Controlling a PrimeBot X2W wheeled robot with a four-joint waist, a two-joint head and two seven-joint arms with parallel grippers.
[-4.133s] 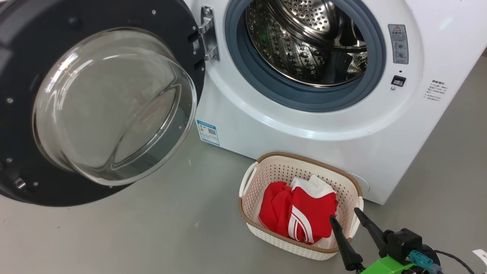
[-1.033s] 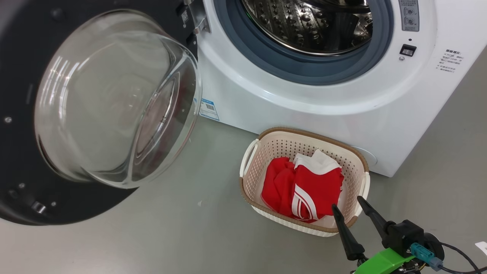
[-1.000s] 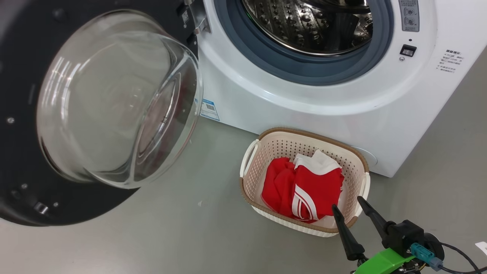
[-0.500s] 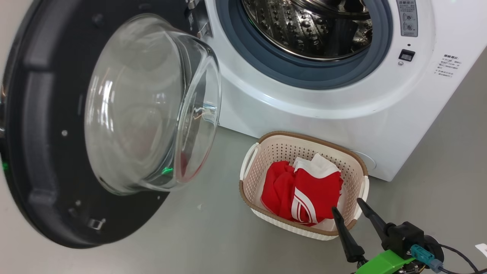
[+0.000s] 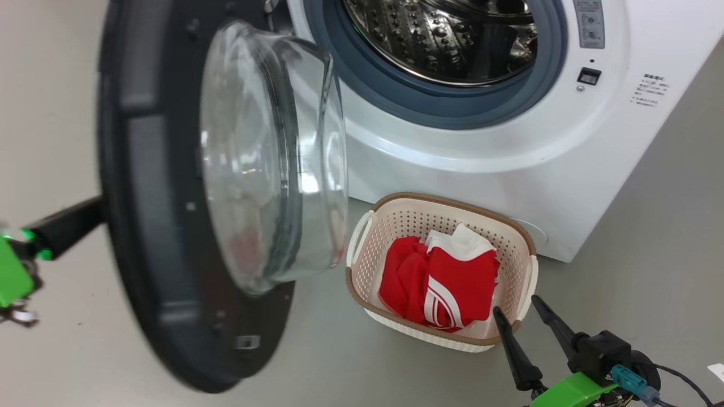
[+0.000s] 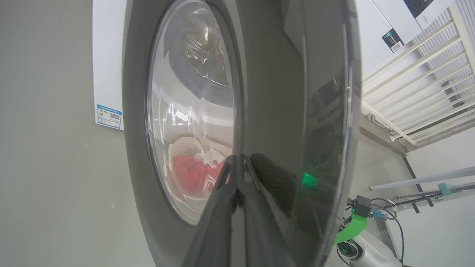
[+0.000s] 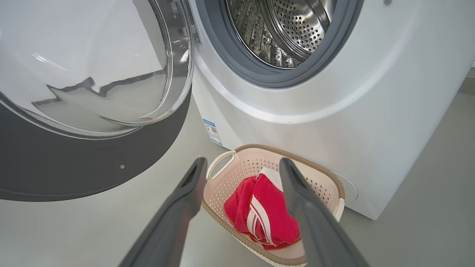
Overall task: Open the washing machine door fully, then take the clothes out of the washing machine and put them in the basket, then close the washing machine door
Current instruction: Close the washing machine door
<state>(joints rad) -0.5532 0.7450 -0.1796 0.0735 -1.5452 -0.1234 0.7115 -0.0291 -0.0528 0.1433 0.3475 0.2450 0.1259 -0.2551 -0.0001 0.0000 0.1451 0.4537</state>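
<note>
Left hand [image 6: 237, 158], fingers together, touches the washing machine door [image 6: 274, 74].

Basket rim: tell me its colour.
The basket rim is brown with a woven look; the head view shows it best.

The clothes [image 5: 461, 280] are red with white stripes, the basket [image 5: 390, 234] cream with a brown rim

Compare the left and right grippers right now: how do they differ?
The left gripper is shut, fingers together; the right gripper is open, fingers apart. The left gripper's tips meet the door's black outer face; the right gripper hangs by the basket's near rim. Both have long dark fingers and hold nothing.
</note>
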